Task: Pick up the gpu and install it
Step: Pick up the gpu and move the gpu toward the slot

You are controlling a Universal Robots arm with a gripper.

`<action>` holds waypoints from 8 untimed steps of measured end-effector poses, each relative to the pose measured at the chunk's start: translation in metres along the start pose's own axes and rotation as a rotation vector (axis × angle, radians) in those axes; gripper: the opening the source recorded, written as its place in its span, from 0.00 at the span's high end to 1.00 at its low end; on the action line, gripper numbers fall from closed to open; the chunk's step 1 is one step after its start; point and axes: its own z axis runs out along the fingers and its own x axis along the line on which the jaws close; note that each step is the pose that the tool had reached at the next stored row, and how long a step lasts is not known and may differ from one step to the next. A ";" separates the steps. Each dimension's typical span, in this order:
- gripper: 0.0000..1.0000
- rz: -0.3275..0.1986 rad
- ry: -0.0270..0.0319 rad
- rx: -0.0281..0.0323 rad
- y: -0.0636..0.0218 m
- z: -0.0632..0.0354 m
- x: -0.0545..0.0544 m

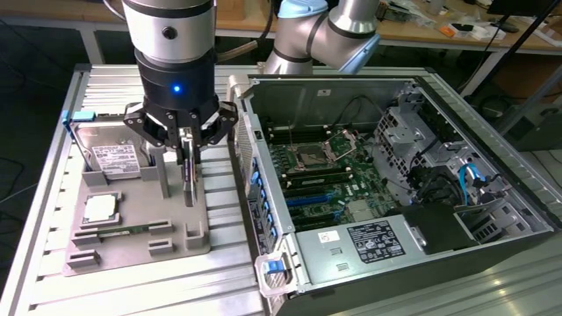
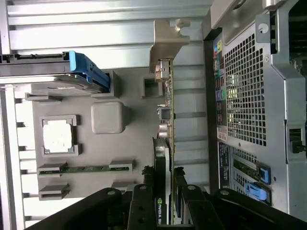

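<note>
Wrist view first, since it's closest in: the gripper (image 2: 165, 203) is clamped on the gpu (image 2: 165, 158), one of its fingers (image 2: 141, 203) pressed to each flat face, so the card sits edge-on between them. The card's long axis runs straight out from the grip, ending in the silver bracket (image 2: 165, 40) at the far tip. So the hold is near the middle of the card, not one end, and the length sticks out to both sides.

Under it is the gray parts tray (image 2: 129, 158). The bottom edge of the card has come out of its holder; from the exterior view it hangs well clear above the tray.

Further out, the open pc case (image 1: 491, 217) lies just beside the tray, on the exterior view's right of the held card. The card's long line looks roughly parallel to the perforated wall of the case nearest it.

Furthest in, the blue expansion slots (image 1: 312, 197) on the board seem to run crosswise to that wall, so crosswise to the card as it's held now, I'd say.
</note>
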 end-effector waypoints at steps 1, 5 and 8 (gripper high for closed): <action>0.73 -0.013 0.0007 -0.0002 0.0000 -0.0001 0.000; 0.73 -0.047 0.0026 -0.0008 0.0013 -0.0038 0.000; 0.73 -0.047 0.0025 -0.0007 0.0031 -0.0113 0.000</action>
